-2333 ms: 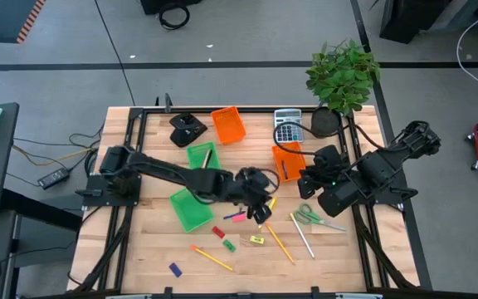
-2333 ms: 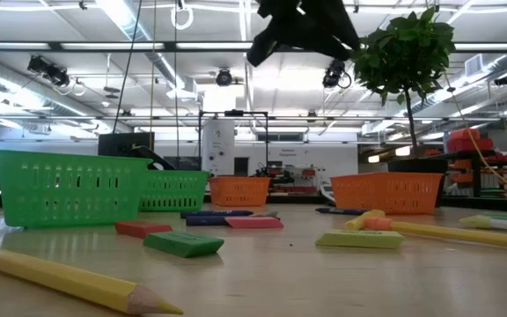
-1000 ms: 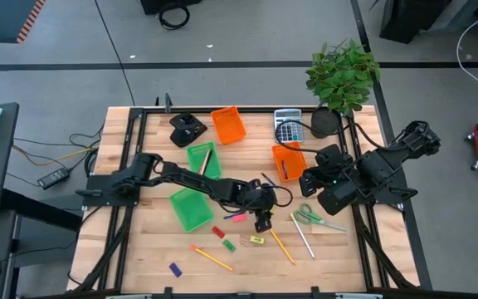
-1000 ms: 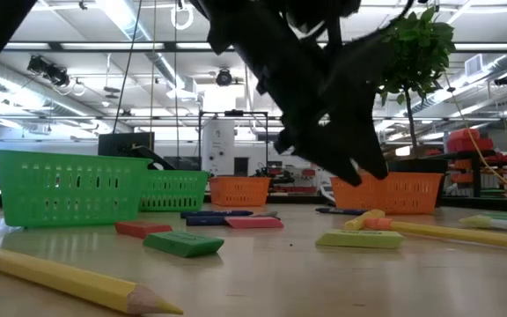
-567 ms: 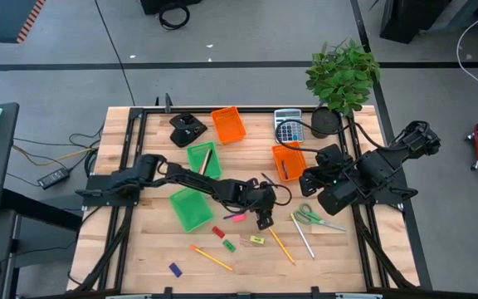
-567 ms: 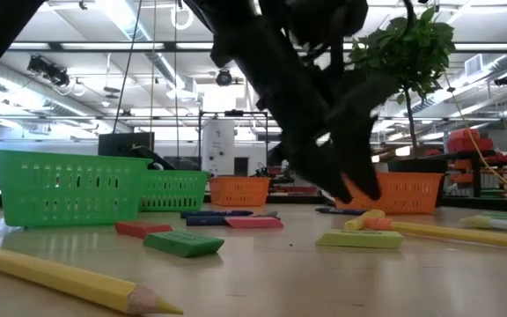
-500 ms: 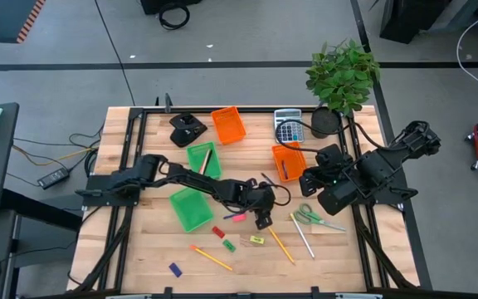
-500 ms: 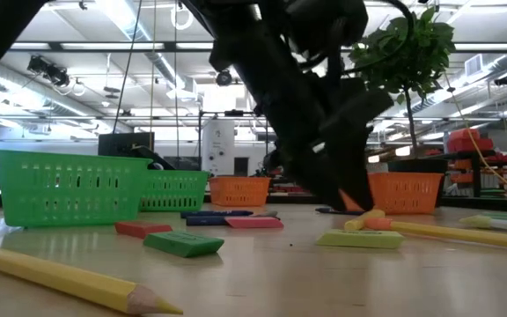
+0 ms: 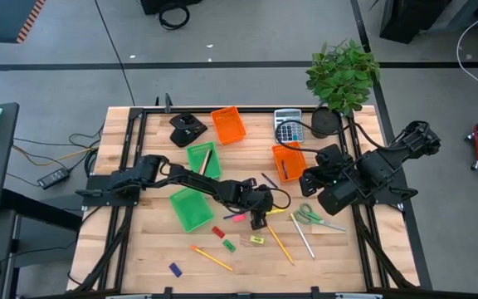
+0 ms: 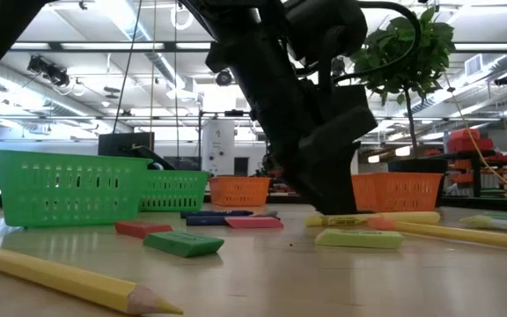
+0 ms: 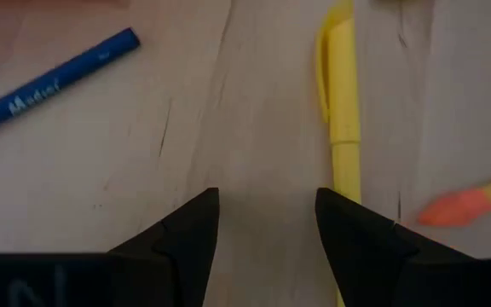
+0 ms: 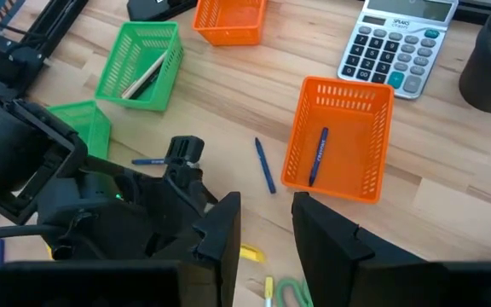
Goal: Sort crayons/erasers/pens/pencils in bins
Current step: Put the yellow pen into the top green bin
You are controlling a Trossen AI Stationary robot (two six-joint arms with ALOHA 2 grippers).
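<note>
Bright, even overhead light; ceiling strip lamps [image 10: 139, 31] glare in the low view. The near pencil [image 10: 69, 280] looks soft; the left arm [image 10: 297, 132] stands silhouetted.

Bare wood between left hand [image 11: 267, 223] fingers; yellow pen [image 11: 343, 128] apparently beside.

Pen [image 12: 317, 158] in bin [image 12: 373, 106].

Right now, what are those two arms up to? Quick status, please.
Left gripper open, low over the table beside a yellow pen, not holding it. Right gripper waits open near the scissors. Nothing blocking.
</note>
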